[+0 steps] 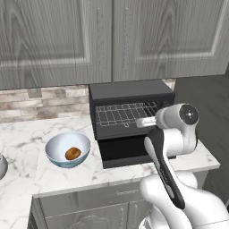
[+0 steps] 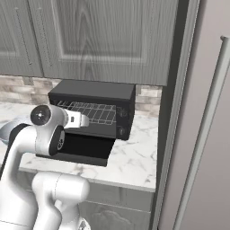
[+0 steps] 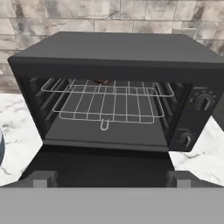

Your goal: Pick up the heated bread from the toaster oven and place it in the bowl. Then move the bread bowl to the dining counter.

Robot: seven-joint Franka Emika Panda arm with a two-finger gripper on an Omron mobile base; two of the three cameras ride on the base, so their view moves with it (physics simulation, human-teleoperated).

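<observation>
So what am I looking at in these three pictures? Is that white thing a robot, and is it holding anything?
Yes. The white jointed shape is a robot arm in a computer-rendered kitchen. Two pictures come from cameras on its base, behind it to the left and right. The third comes from a camera on its hand, looking straight ahead. It faces a black toaster oven on a marble counter, with the door dropped open and a silver wire rack inside. Something dark sits at the very back of the rack, too hidden to identify. Left of the oven stands a pale blue bowl with a golden-brown roll in it. The gripper is open and holds nothing.
</observation>
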